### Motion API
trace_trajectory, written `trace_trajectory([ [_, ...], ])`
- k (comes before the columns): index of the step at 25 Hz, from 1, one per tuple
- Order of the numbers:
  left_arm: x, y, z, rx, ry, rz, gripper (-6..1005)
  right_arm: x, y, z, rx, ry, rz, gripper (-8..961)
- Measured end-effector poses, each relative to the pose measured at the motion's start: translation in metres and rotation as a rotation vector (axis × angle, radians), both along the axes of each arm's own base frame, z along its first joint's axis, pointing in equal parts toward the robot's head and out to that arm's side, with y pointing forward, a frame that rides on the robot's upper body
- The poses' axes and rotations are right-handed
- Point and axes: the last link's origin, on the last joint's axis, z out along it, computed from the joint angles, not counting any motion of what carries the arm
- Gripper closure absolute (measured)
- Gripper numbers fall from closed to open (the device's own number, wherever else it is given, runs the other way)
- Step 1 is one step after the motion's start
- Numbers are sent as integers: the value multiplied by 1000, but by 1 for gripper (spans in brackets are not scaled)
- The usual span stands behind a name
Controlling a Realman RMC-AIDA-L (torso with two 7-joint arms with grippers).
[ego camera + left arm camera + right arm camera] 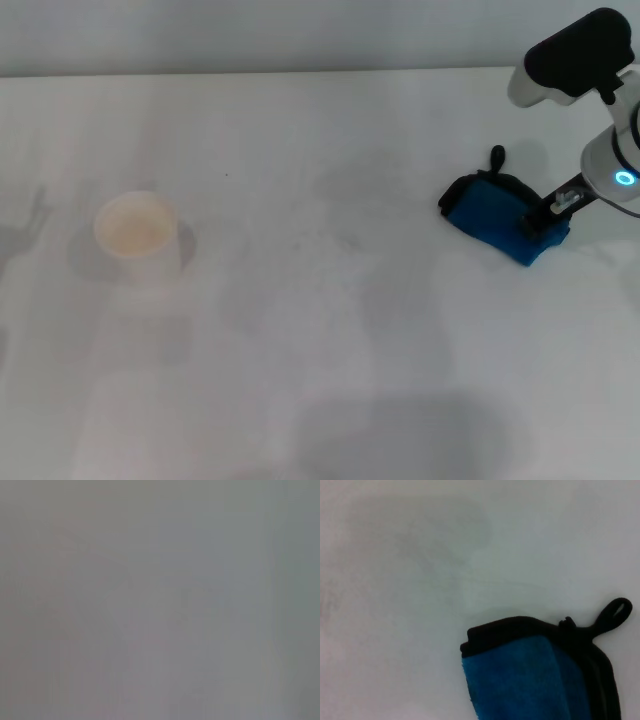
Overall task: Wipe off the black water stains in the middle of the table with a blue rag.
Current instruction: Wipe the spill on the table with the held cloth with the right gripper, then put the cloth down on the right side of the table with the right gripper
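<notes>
The blue rag (495, 215) with black edging and a small black loop (497, 156) lies bunched at the right of the white table (320, 400). My right gripper (540, 218) is down on the rag's right end and shut on it. In the right wrist view the rag (520, 680) and its loop (615, 612) show close up. No dark blotch shows in the middle of the table, only faint grey smears (340, 245) and a tiny dark dot (226, 175). The left gripper is out of view; the left wrist view shows only a plain grey surface.
A white paper cup (137, 237) stands upright at the left of the table. The table's far edge (300, 72) runs along the top of the head view.
</notes>
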Motion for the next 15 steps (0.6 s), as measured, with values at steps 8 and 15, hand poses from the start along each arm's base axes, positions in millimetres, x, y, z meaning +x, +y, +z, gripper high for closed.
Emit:
trace_trajectory([
  [8,1,2,1,2,3,-3,110,1,1,-2,-11,1,-4,822],
  [15,0,2,2,3,2,-1,110,-3,0,-7,-32,42,16,817],
])
